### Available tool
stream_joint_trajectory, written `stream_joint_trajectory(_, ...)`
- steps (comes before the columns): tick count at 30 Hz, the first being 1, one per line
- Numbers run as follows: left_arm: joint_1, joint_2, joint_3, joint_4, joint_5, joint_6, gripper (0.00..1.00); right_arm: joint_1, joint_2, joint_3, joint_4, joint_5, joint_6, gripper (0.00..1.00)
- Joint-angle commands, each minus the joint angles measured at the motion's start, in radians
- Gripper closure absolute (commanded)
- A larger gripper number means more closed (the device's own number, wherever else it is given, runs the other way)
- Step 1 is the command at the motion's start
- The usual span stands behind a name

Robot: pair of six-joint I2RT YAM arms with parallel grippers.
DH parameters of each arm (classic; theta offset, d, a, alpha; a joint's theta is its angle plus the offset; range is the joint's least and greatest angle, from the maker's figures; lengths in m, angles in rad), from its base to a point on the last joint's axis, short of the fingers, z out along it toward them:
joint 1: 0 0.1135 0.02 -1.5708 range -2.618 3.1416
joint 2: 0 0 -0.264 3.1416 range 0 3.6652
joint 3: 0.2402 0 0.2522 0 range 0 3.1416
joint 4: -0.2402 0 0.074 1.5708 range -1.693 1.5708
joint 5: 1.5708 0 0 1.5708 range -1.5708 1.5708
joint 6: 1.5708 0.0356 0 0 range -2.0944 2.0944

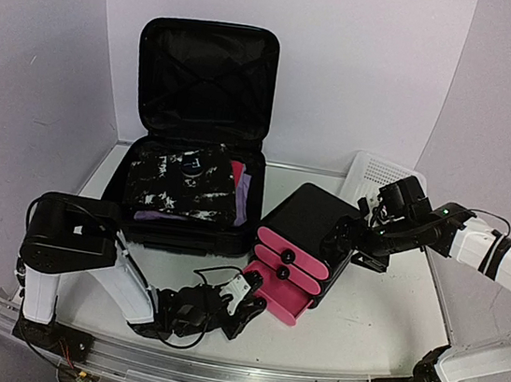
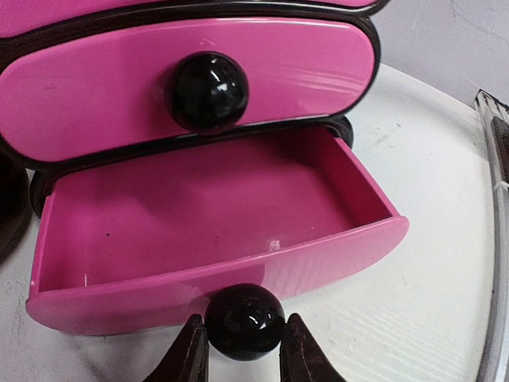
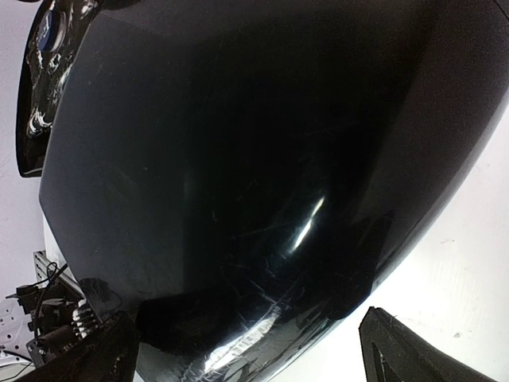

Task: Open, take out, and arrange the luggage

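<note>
Luggage [image 1: 204, 81] is lying open, packed; left gripper [image 2: 243, 334] is pinching the knob [image 2: 244, 321] of the empty pink drawer [image 2: 199, 215]; right gripper [image 3: 242, 330] is gaping wide, holding nothing, at the drawer box [image 3: 238, 159]; fetching garments [image 1: 181, 186] is likely coming next.

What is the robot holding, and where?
The left pincer pinches the bottom pink drawer by its black knob. The right pincer holds nothing.

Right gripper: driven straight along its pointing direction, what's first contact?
The black drawer box: its glossy shell fills the view right ahead of the right gripper, fingers wide open either side. Can't tell whether they touch.
</note>
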Motion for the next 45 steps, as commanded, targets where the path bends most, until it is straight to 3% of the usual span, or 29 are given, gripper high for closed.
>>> stream_joint_trajectory(1,-0.045,-0.104,-0.063,0.031,-0.006,0.004,0.71,0.007,-0.005,0.000,-0.011,0.020,-0.013,0.02)
stream_joint_trajectory(8,-0.068,-0.122,-0.081,0.022,0.002,0.003,0.66,0.008,0.013,0.009,-0.011,0.014,-0.019,0.02)
stream_joint_trajectory(12,-0.067,-0.138,-0.096,0.023,0.006,0.009,0.42,0.007,0.007,0.006,-0.012,0.020,-0.019,0.02)
stream_joint_trajectory(16,-0.068,-0.206,-0.153,0.024,-0.012,0.021,0.29,0.006,0.006,0.007,-0.014,0.023,-0.024,0.02)
stream_joint_trajectory(21,-0.063,-0.437,-0.242,-0.012,-0.048,0.054,0.15,0.007,0.013,0.015,-0.017,0.019,-0.035,0.02)
stream_joint_trajectory(24,-0.009,-0.608,-0.214,-0.247,-0.030,0.016,0.10,0.007,0.018,0.017,-0.022,0.024,-0.044,0.02)
stream_joint_trajectory(26,0.084,-0.701,-0.162,-0.455,0.047,-0.029,0.13,0.007,0.022,0.021,-0.026,0.027,-0.049,0.02)
stream_joint_trajectory(30,0.270,-0.856,-0.105,-0.661,0.112,-0.071,0.10,0.006,0.024,0.027,-0.032,0.027,-0.050,0.02)
stream_joint_trajectory(34,0.544,-0.858,0.082,-0.952,0.177,-0.137,0.05,0.006,0.020,0.022,-0.035,0.031,-0.047,0.02)
stream_joint_trajectory(38,0.779,-0.671,0.394,-1.268,0.268,-0.228,0.04,0.007,0.014,0.021,-0.038,0.031,-0.042,0.02)
stream_joint_trajectory(41,0.860,-0.484,0.620,-1.432,0.322,-0.175,0.05,0.007,0.010,0.027,-0.044,0.033,-0.040,0.02)
stream_joint_trajectory(45,0.883,-0.237,0.909,-1.636,0.321,-0.074,0.08,0.007,0.006,0.035,-0.049,0.036,-0.038,0.02)
